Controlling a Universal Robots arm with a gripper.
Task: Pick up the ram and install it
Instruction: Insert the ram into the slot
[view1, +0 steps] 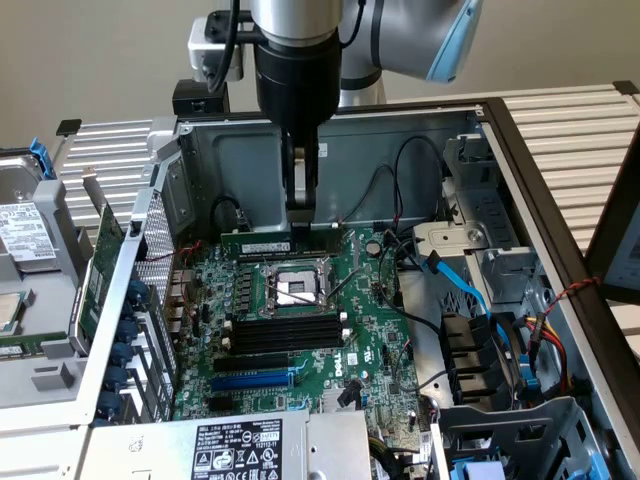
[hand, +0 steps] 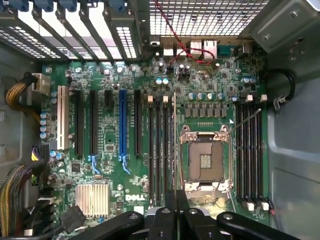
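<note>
— What is seen of the gripper (view1: 302, 208)?

— It is lowered into the open computer case (view1: 400, 140) and pointed down at the motherboard (view1: 372, 330). The fingers (view1: 313, 175) are drawn narrow, and the ram (view1: 262, 244) is clamped between them.

— How is the ram held?

— It is gripped partway along its long upper edge, so that an end is left jutting out to each side of the fingers. It is kept level and on edge, with the white label strip turned toward the exterior camera.

— And where is it placed against the board?

— It is hung below the fingertips, beside the CPU socket (view1: 296, 288). In the wrist view it is seen edge-on as a thin line running straight out from between the fingertips. There it is laid along the side of the socket, parallel with the black memory slots (hand: 159, 150) next to it.

— Is it seated in a slot?

— That cannot be told. Whether its lower edge is touching a slot or is kept just above one is not shown.

— What else is found near the fingers?

— A second bank of slots (hand: 248, 150) is laid out on the far side of the socket from the fingers, well apart from the ram. A blue expansion slot (hand: 122, 125) is set farther off on the other side, past the nearer bank.
</note>
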